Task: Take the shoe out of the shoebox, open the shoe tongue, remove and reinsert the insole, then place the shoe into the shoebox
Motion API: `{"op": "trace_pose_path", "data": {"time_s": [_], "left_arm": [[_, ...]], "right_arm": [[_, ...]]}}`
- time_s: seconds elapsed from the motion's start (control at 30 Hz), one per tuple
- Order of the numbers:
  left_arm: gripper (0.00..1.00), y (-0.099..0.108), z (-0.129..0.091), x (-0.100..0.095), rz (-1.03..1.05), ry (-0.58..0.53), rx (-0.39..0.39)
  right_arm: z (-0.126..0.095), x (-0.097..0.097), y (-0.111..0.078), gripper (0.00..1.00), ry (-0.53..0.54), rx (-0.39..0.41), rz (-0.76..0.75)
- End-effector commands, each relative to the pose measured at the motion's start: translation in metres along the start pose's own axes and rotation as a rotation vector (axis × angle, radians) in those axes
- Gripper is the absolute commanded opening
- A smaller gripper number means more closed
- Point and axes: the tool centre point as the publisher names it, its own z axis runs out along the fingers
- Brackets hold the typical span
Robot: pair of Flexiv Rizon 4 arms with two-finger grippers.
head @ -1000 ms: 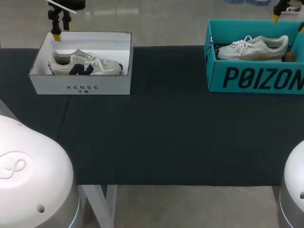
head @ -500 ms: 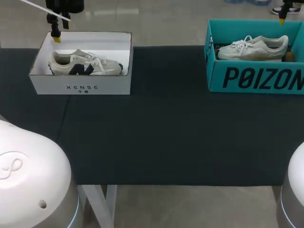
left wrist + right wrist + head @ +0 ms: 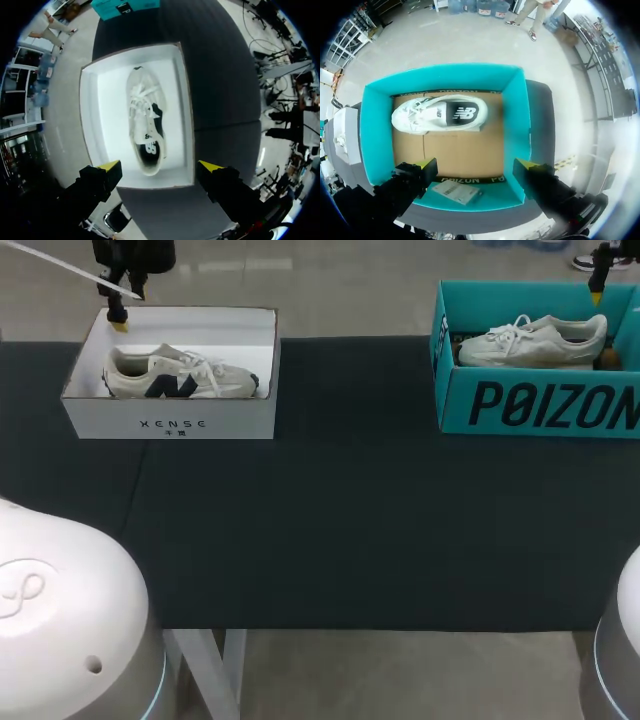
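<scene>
Here, left pincer [image 3: 160, 166] apart over white shoebox [image 3: 170, 420], right pincer [image 3: 476, 163] apart over teal shoebox [image 3: 540, 405], shoes [image 3: 180, 375] inside.

Dark matte table [image 3: 330, 540] on white legs [image 3: 225, 670], evenly lit.

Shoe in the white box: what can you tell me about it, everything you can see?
The shoe is a cream sneaker of soft-looking fabric, with tied white laces, a dark navy side logo and a dark toe patch. It lies lengthwise inside the white box, upright on its sole. Its heel points toward the end where the left gripper hangs open above, apart from it. Only the box floor touches it.
</scene>
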Motion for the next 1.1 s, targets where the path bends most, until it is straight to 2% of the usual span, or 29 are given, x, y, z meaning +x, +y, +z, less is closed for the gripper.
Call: {"op": "trace_pose_path", "data": {"time_s": [0.03,0.27,0.83,1.1], "left_arm": [[1.00,0.000,0.001,0.004,0.000,-0.016,0.000],[1.00,0.000,0.001,0.004,0.000,-0.016,0.000],[1.00,0.000,0.001,0.004,0.000,-0.016,0.000],[1.00,0.000,0.001,0.004,0.000,-0.016,0.000]], "right_arm": [[0.016,0.000,0.023,1.00,0.000,0.074,0.002],[0.036,-0.003,0.040,1.00,-0.010,0.069,0.054],[0.036,-0.003,0.040,1.00,-0.012,0.066,0.064],[0.053,0.006,0.060,1.00,-0.036,0.017,0.058]]}}
